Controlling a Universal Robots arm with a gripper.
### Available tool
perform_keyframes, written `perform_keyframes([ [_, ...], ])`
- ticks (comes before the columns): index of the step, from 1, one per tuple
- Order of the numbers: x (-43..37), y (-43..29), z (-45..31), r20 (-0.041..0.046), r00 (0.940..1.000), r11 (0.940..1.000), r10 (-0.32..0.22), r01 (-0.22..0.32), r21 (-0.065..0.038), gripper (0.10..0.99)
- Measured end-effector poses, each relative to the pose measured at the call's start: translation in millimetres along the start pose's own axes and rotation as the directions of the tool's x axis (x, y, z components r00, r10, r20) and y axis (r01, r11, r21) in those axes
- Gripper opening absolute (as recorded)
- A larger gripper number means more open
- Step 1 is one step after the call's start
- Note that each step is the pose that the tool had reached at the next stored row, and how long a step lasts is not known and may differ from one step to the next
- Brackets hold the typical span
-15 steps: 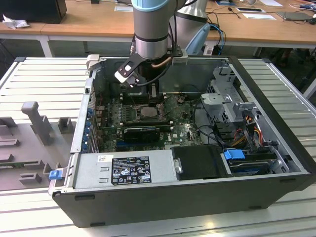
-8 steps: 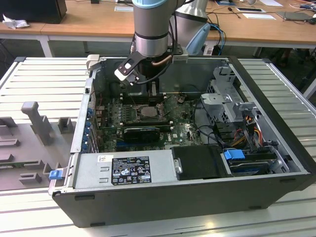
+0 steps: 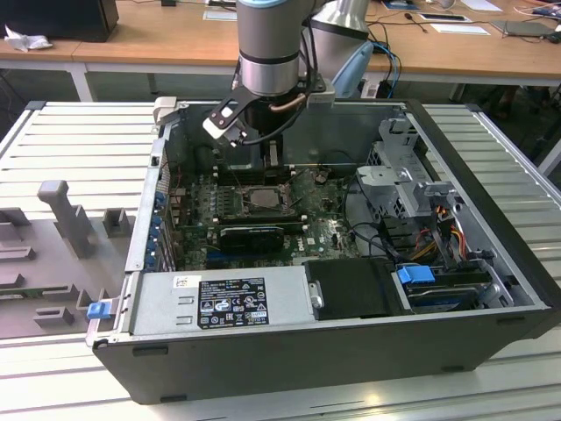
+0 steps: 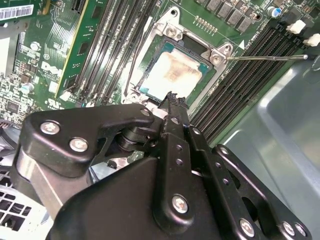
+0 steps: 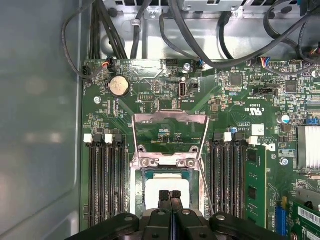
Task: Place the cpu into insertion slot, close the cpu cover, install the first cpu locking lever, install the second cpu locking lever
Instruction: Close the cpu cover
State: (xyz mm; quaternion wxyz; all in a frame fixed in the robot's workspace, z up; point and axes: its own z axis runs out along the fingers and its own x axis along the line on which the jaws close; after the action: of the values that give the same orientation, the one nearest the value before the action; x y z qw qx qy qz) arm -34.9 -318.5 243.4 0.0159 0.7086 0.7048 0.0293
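The cpu (image 4: 172, 75), a small square chip with a silvery top marked by tan residue, lies seated in the insertion slot (image 4: 150, 47); it also shows in the first wrist view (image 5: 167, 184). The cpu cover (image 5: 170, 116), a thin metal frame with a big cut-out, stands swung open, away from the socket. A thin locking lever (image 4: 265, 57) juts out to one side, unlatched. My gripper (image 5: 170, 195) hangs just above the chip's near edge, shut with nothing between its fingers. In the exterior view the gripper (image 3: 266, 167) is inside the case above the socket (image 3: 263, 198).
Long black memory slots (image 5: 105, 175) flank the socket on both sides. Black cables (image 5: 150, 30) run along the case wall beyond the board. The power supply (image 3: 219, 303) and a drive cage (image 3: 403, 175) crowd the case. A grey case wall (image 4: 280, 130) rises close beside the gripper.
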Motion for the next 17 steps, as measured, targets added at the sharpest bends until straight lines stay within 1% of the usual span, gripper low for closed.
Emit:
perform_keyframes([
  [7, 0.2, 0.2, -2.9, 0.0001, 1.0, 1.0, 0.0, 0.0, 0.0, 0.106],
  [11, 0.8, 0.8, -12.0, 0.0001, 1.0, 1.0, 0.0, 0.0, 0.0, 0.106],
  [17, 1.4, 8.0, -12.8, 0.0007, 1.0, 1.0, 0.0, 0.0, 0.001, 0.106],
])
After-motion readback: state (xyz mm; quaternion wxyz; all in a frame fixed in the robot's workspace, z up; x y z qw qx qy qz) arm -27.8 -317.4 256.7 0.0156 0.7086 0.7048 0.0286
